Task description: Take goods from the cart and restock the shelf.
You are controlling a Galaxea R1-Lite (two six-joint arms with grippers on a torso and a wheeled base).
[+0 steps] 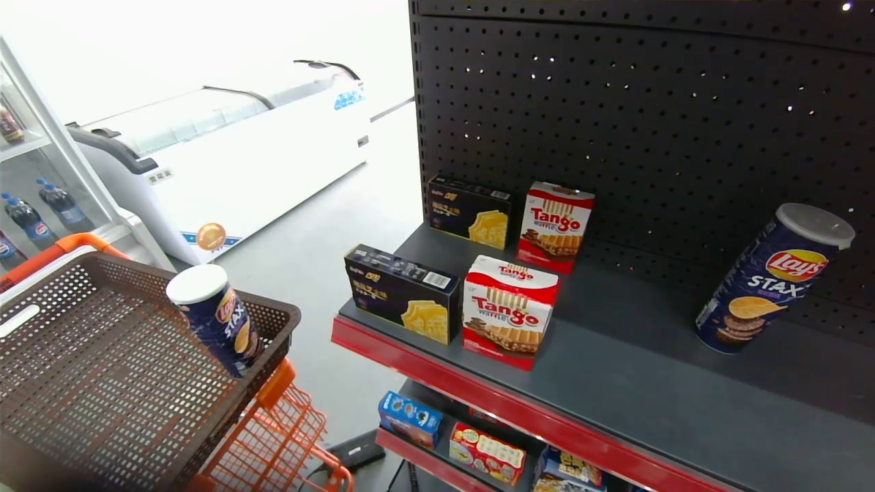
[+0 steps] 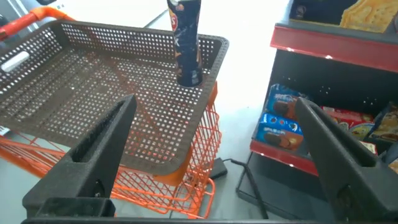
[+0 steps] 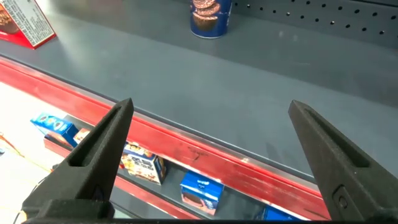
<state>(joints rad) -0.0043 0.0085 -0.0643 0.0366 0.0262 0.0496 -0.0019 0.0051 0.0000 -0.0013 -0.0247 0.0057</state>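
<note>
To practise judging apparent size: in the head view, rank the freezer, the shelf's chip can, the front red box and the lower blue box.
Largest: freezer.
Then chip can and front red box, which look alike, so unranked.
Smallest: blue box.

left pincer [image 2: 214,102]: matte black, paired tapering wedges | right pincer [image 3: 208,106]: matte black, same wedge shape

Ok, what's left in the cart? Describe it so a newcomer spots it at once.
Start at the brown mesh basket atop the orange cart. In its corner nearest the shelf stands a dark blue chip can with a white lid. Its twin is on the shelf, not in the basket.
</note>
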